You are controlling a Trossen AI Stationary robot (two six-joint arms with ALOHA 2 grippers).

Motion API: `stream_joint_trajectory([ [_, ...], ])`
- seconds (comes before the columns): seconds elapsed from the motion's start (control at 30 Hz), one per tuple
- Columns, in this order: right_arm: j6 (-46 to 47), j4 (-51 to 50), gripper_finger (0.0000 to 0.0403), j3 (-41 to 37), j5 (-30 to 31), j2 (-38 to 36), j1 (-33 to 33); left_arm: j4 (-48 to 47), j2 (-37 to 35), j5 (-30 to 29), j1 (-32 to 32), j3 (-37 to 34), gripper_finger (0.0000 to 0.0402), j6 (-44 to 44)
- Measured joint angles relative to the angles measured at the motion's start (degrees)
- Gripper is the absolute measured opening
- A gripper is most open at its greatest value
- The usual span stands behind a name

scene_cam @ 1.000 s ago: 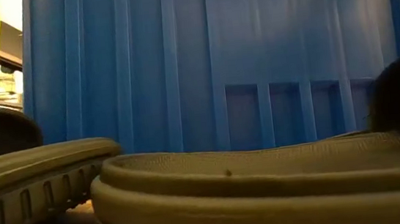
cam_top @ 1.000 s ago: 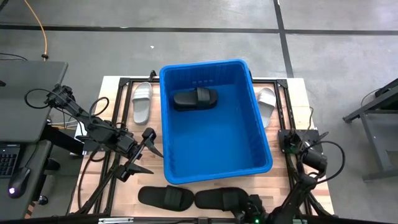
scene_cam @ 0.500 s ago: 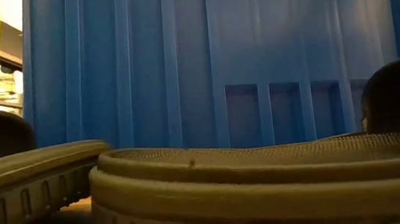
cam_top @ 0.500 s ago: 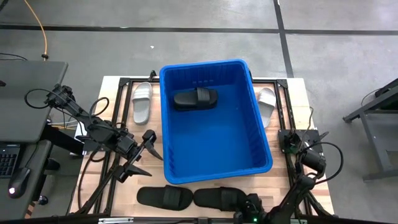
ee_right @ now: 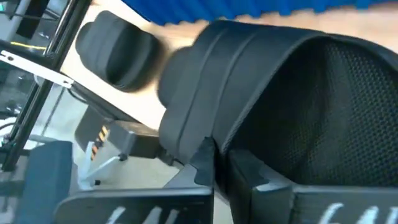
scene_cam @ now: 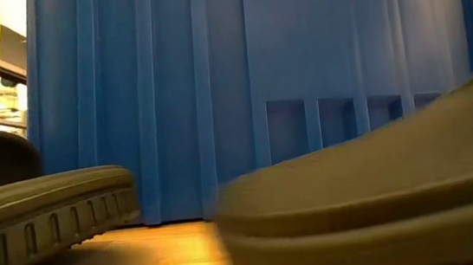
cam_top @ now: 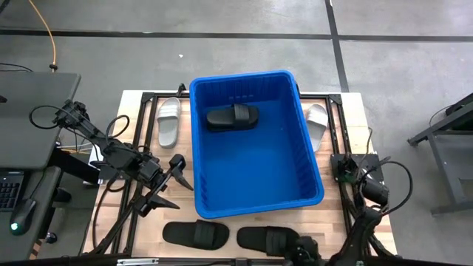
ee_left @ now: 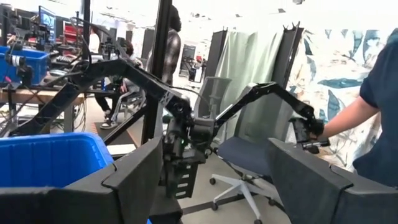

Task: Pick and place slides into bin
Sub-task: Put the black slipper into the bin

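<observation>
Your right gripper [cam_top: 301, 247] is down at the near edge of the table, clamped tight on the black slide [cam_top: 267, 239] that lies just in front of the blue bin [cam_top: 255, 148], and from low down that slide looks tipped up at one end. Your left gripper [cam_top: 168, 182] hangs with its fingers spread and nothing in them, just beside the bin's left wall, near a second black slide [cam_top: 196, 234]. One black slide [cam_top: 232, 116] lies inside the bin, and a pale slide [cam_top: 168, 121] rests on the table on the bin's left side, with another pale one [cam_top: 318, 122] on its right.
</observation>
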Motion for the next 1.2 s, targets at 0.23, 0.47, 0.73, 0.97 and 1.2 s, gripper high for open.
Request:
stream_joint_trajectory([
  [0.23,-0.5,-15.7,0.0000,13.8,1.9,0.0,1.5,0.5,0.0,-0.4,0.0,0.0,0.0276,0.1],
  [0.47,-7.1,-18.6,0.0000,27.3,5.5,-0.1,2.6,2.7,0.0,-0.5,0.0,0.0,0.0276,-1.5],
  [0.73,-19.2,-10.9,0.0000,30.3,13.0,-4.5,2.7,4.0,-0.2,-4.4,0.0,0.0,0.0276,-1.3],
  [0.97,-27.8,-11.9,0.0000,31.2,18.0,-9.5,-0.6,4.5,-0.3,-10.1,0.0,0.0,0.0276,-1.5],
  [1.2,-32.4,-21.4,0.0000,31.2,13.4,-14.4,-7.9,7.6,-0.3,-10.4,0.0,0.0,0.0276,-1.2],
])
